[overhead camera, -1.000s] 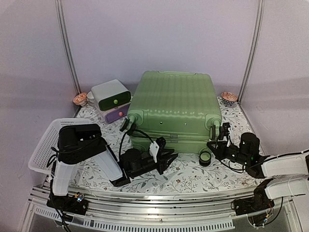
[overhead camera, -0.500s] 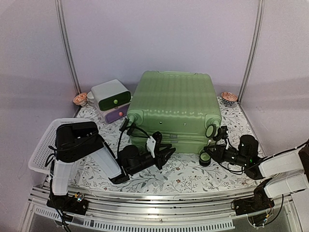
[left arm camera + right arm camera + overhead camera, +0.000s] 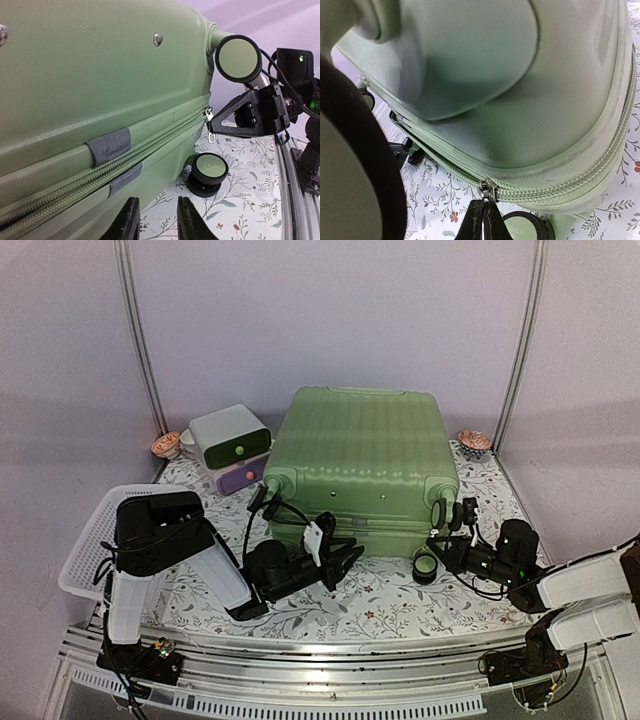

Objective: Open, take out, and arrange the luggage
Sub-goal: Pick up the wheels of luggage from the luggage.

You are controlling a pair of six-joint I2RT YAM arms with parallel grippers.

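Note:
The luggage [image 3: 360, 455] is a light-green ribbed hard-shell suitcase lying flat, its zipper seam [image 3: 115, 167] closed along the front. My right gripper [image 3: 437, 540] is at the front right corner. Its fingers [image 3: 484, 215] are shut on the metal zipper pull [image 3: 488, 191] just under the slider. The left wrist view also shows this pull [image 3: 212, 131], pinched at the black fingertips. My left gripper [image 3: 158, 201] hovers low over the tablecloth, close to the front wall. It stands partly open with nothing between its fingers. Black wheels [image 3: 239, 57] [image 3: 207, 170] stick out at the right corner.
A white-and-green drawer box [image 3: 230, 437] sits on a purple one [image 3: 243, 476] at the back left. A white perforated basket [image 3: 95, 540] overhangs the left table edge. Small patterned bowls [image 3: 166, 445] [image 3: 475, 440] stand in the back corners. A metal rail [image 3: 330, 660] runs along the near edge.
The right gripper dipped toward the lower wheel, opened briefly, then came back up and shut at the zipper. The upper right wheel swivelled. The left gripper edged closer to the suitcase front.

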